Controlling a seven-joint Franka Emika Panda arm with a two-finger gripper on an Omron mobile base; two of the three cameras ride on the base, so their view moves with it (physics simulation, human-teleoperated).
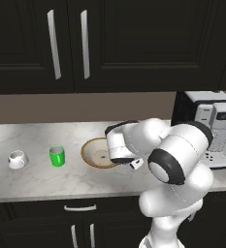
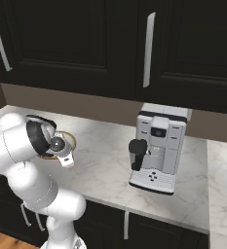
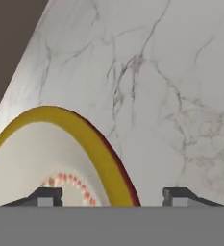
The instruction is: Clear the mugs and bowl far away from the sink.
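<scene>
Two dark cabinet doors with long grey handles hang above a pale marble counter, and more dark cabinet fronts run below it. On the right end of the counter, near the back wall, stands a white and black coffee machine. The white arm rises from the near right and bends left over the counter.

Left of the machine, in the middle of the counter, lies the bowl, cream inside with a gold-brown rim and a speckled centre; the arm's wrist covers its right edge. Left of the bowl, apart from it, the green mug stands upright. Farther left again, near the counter's left end, sits the white mug.

The gripper hangs low over the bowl's rim with its jaws spread wide: one fingertip is above the bowl's inside, the other above bare marble, the rim between them. Whether either tip touches the bowl cannot be told.
</scene>
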